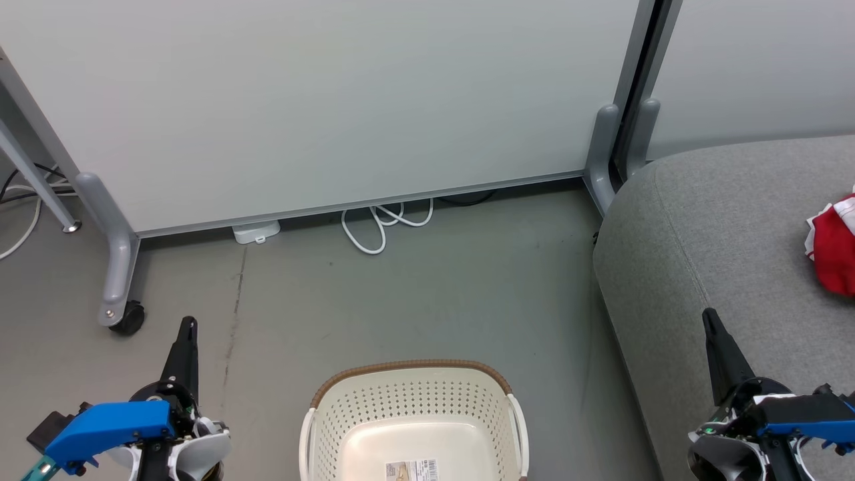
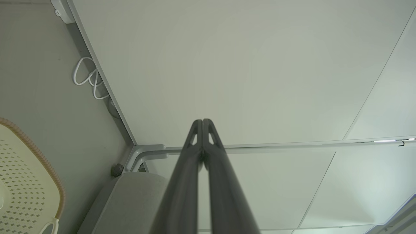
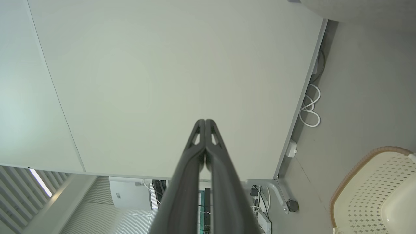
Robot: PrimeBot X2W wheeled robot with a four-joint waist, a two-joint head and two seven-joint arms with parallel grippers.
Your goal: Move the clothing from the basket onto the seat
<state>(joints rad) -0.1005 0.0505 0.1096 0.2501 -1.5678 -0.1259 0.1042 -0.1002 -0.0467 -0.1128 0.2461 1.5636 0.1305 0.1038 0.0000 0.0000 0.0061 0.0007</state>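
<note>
Basket (image 1: pixel 414 401) first: it stands on the floor between the two grippers, a label (image 1: pixel 411 469) on its bare bottom, its near part cut off. Red-and-white clothing (image 1: pixel 835 257) lies bunched on the seat (image 1: pixel 721 234), well in from the cushion's rounded corner. The frame edge cuts it, so its long axis cannot be told. It lies ahead and to the right of the right gripper (image 1: pixel 709 319), well apart from it. That arm is much the nearer, since the left gripper (image 1: pixel 189 326) hangs beyond the basket's other side. Both pairs of fingers are pressed together, holding nothing. Little seems left to move.
</note>
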